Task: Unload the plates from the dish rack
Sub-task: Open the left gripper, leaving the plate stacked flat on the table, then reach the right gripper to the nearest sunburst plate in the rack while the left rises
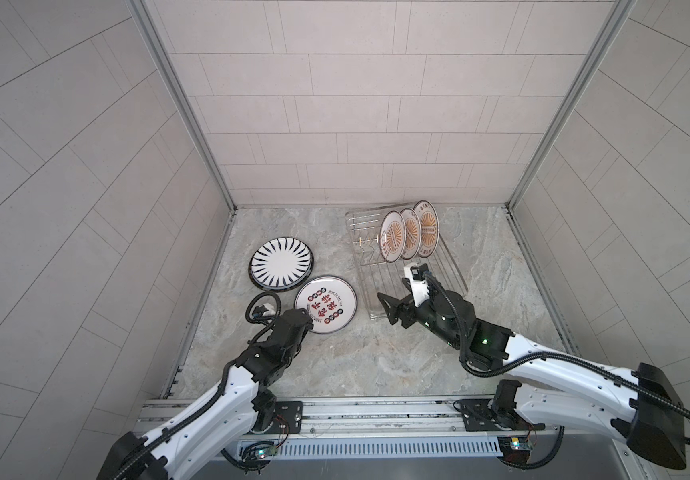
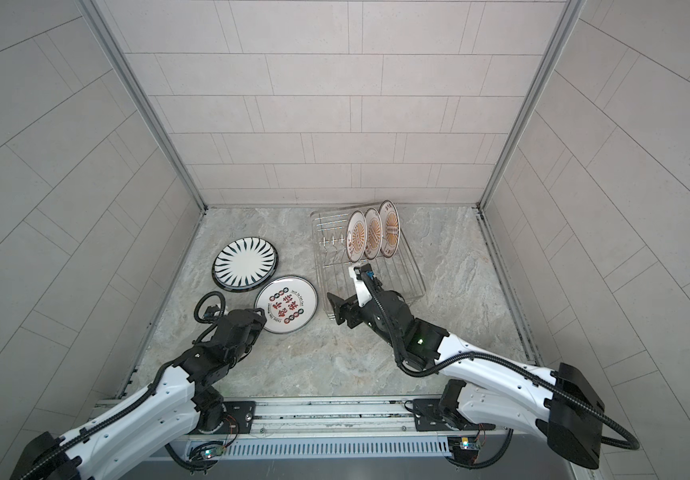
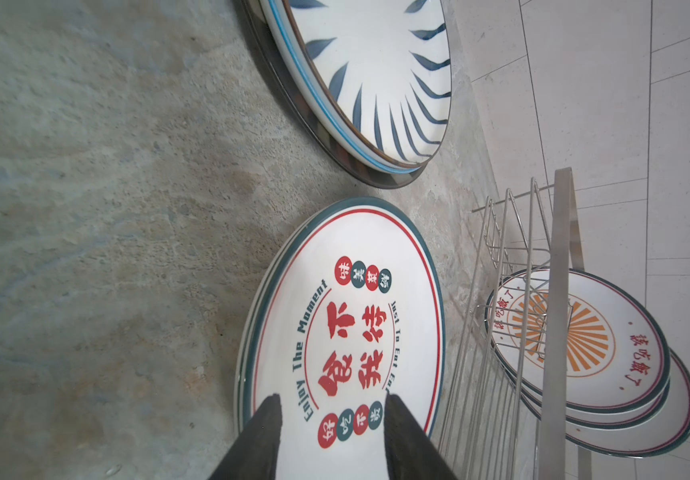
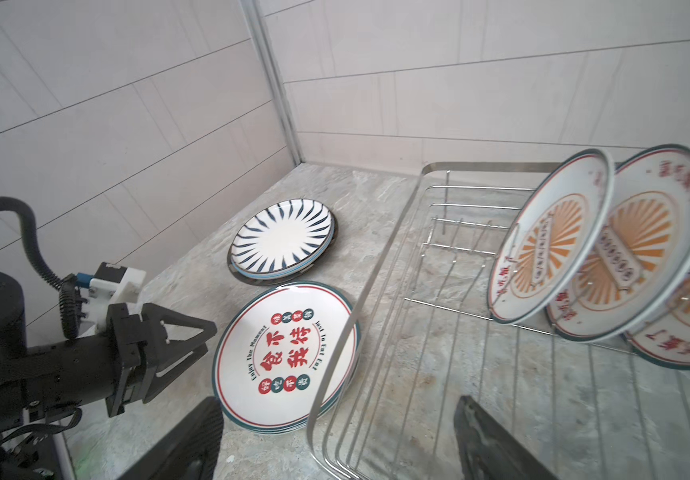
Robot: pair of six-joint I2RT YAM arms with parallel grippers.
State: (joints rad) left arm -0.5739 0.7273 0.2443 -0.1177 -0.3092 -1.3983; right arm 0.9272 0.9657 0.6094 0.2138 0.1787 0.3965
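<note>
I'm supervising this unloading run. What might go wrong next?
The left end effector sits at the rim of the flat white red-lettered plate; a careless retreat might drag it. The open right end effector, at the silver wire dish rack, could snag a wire or topple the three leaning orange-sunburst plates.

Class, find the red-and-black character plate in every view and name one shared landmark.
Top view: character plate left of the dish rack.
Top view: character plate, same spot.
Left wrist: character plate at left gripper.
Right wrist: character plate beside dish rack.
Landmark: striped plate beside it.
</note>
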